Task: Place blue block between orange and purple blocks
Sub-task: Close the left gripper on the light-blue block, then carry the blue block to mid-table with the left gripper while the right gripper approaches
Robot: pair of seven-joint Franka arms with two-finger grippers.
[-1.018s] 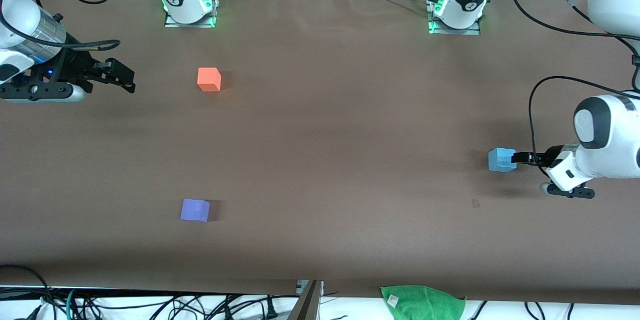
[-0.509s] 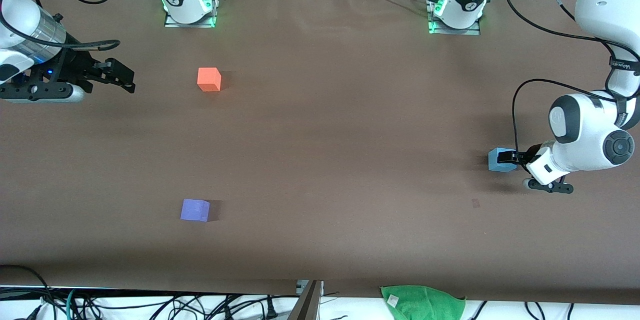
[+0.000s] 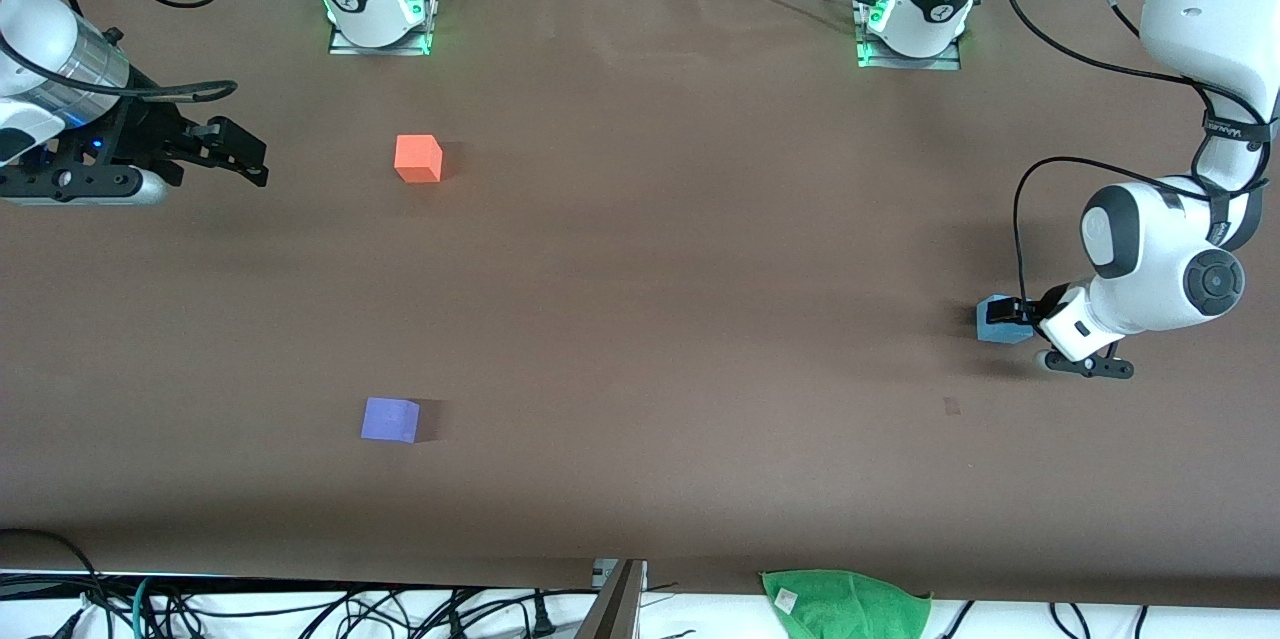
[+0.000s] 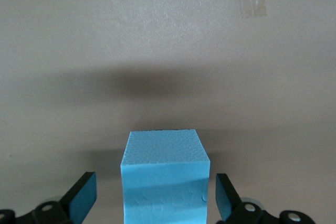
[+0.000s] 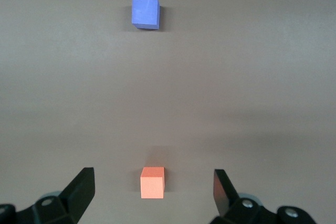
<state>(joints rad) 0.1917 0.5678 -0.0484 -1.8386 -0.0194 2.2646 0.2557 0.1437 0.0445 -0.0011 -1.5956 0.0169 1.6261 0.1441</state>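
The blue block (image 3: 996, 320) sits on the table at the left arm's end. My left gripper (image 3: 1012, 312) is low around it, open, its fingers on either side of the cube with gaps; the block (image 4: 164, 177) fills the space between the fingers (image 4: 84, 196) in the left wrist view. The orange block (image 3: 418, 158) lies toward the right arm's end, farther from the front camera. The purple block (image 3: 390, 419) lies nearer to that camera. My right gripper (image 3: 240, 156) waits open, high above the table. The right wrist view shows the orange block (image 5: 152, 182) and the purple block (image 5: 145, 12).
A green cloth (image 3: 847, 602) lies off the table's edge nearest the front camera. A small tape mark (image 3: 951, 405) is on the brown table cover (image 3: 640, 319) near the blue block. Cables run along the table's edges.
My left arm has swung in and its gripper has slid farther over the blue block, now straddling it. The blocks and my right arm have not moved.
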